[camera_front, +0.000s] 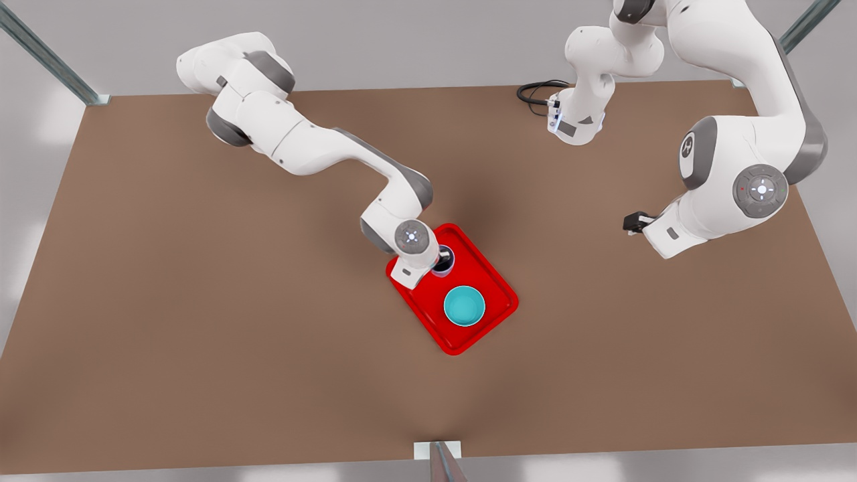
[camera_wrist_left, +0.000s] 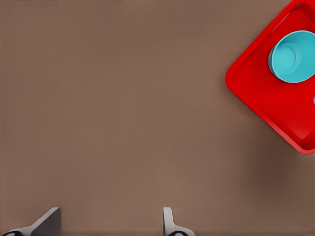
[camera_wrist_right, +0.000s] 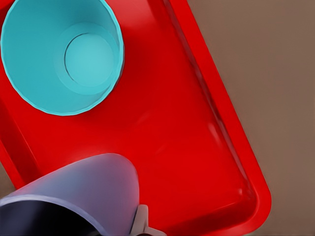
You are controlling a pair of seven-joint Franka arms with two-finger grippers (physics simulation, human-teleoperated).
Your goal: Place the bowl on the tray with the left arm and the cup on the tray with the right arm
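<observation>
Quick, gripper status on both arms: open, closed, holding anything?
Left gripper: open, empty, above bare table beside the tray.
Right gripper: over the tray, closed on the cup, holding it.

White arms [camera_front: 315,144] (grey joints); black jaws

No words, brand names or numbers can be read here. The one sign is a small emblem on the grey joint cap [camera_front: 687,146] of the arm at the front view's right.

Red tray [camera_front: 492,281], turquoise bowl [camera_front: 464,306], lavender cup [camera_wrist_right: 83,191]
</observation>
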